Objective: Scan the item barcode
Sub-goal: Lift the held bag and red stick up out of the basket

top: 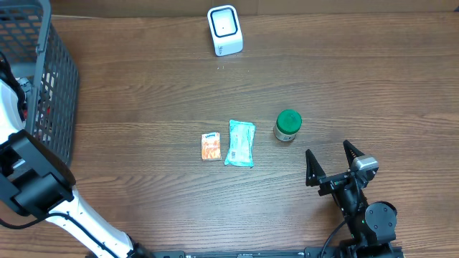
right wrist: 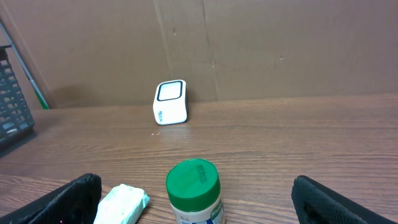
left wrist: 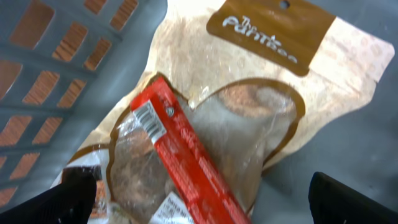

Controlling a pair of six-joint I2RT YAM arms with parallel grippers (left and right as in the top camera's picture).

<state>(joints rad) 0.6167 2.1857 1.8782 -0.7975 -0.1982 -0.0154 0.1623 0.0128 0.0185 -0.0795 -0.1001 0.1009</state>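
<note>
Left hand (left wrist: 199, 186), right hand (right wrist: 196, 185) spread wide, empty

1. Scanner (top: 225, 30): white, upright, at the table's far edge.
2. Orange packet (top: 211, 146) and teal packet (top: 240, 143): flat, side by side, mid-table.
3. Green-lidded jar (top: 287, 125): upright, just right of the teal packet.
4. Red packet (left wrist: 186, 162): barcode facing up, lying across a tan pouch (left wrist: 323, 68).

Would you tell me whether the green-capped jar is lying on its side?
No, the jar stands upright on the table, green cap on top.
</note>
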